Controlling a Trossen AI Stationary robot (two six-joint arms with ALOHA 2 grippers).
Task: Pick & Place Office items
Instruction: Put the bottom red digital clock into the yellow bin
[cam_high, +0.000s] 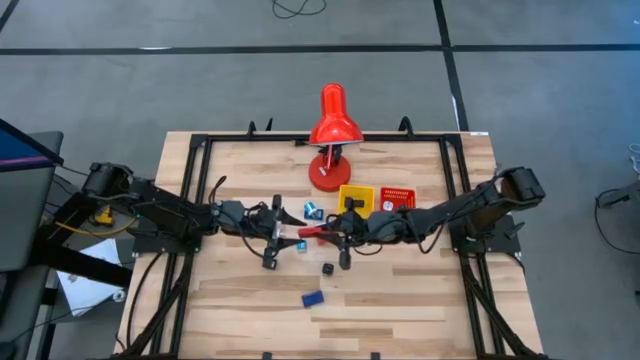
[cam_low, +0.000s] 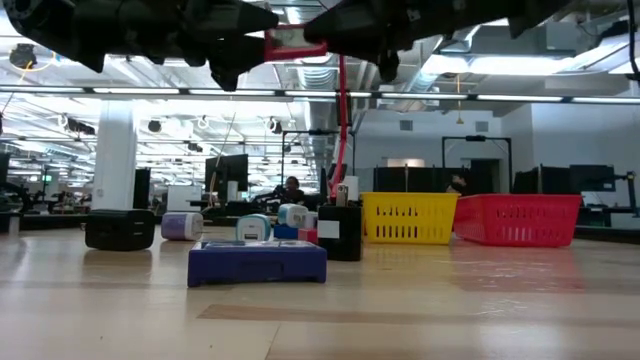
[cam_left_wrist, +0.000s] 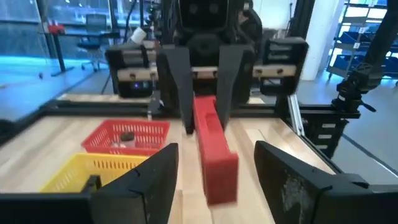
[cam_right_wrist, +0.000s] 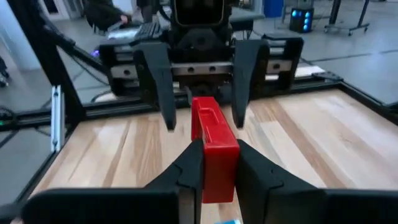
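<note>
The red block is held in the air above the middle of the bench, between the two arms; the right end effector has its fingers clamped on one end of it; the left end effector faces it from the other side with its fingers spread on either side of the free end, touching nothing as far as the wrist views show.

The step in hand appears to be a hand-over. To do it well: keep the block level and centred between the left fingers; hold the clamped end until the receiving fingers seat on the flat faces, not the edges; release only one side at a time; avoid any pull along the block's length while both hold it.

The other office items lie on the bench below: a blue block, a small black cube and a small blue-and-white piece; the yellow tray and red tray stand beside the lamp.

Hard to make out: in the high view the arms cover most of the block; in the low view both end effectors are cut off at the frame edge; the item inside the red tray is too small to identify.
</note>
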